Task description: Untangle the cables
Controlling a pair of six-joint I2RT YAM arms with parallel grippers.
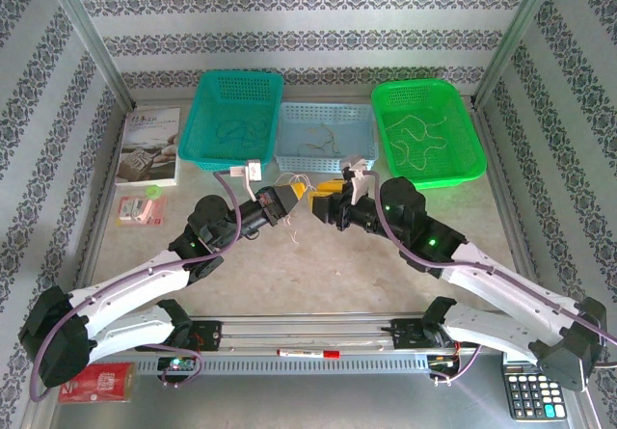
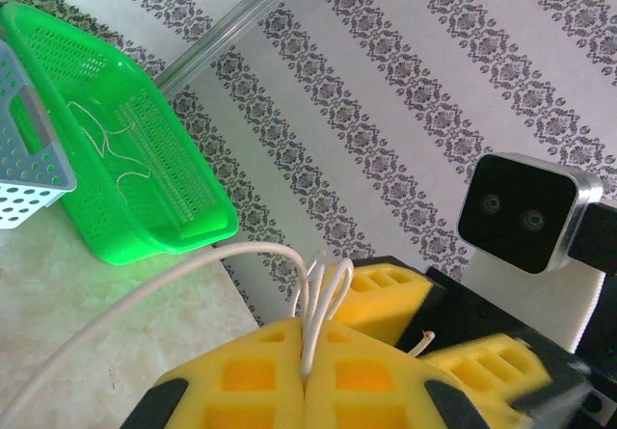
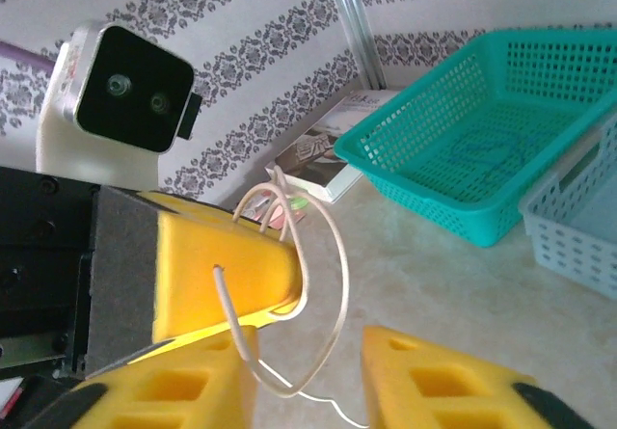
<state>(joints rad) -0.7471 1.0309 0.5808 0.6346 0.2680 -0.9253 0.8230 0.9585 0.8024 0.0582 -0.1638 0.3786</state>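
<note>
A small bunch of whitish cables [image 2: 324, 299] loops up out of my left gripper [image 2: 308, 340], whose yellow foam pads are shut on it. One long strand [image 2: 116, 308] trails off to the left over the table. In the top view the left gripper [image 1: 300, 194] and right gripper [image 1: 324, 197] meet tip to tip above the table's middle. My right gripper [image 3: 310, 344] stands open, with a gap between its pads. A loop of the same cables [image 3: 337, 284] hangs into that gap and one strand end lies against a pad of my left gripper.
Three baskets line the back: teal [image 1: 204, 111], pale blue [image 1: 289, 130], green [image 1: 472, 149], each with loose strands inside. A booklet [image 1: 149, 145] and a pink packet [image 1: 138, 209] lie at the left. A calculator [image 1: 530, 390] sits at the near right.
</note>
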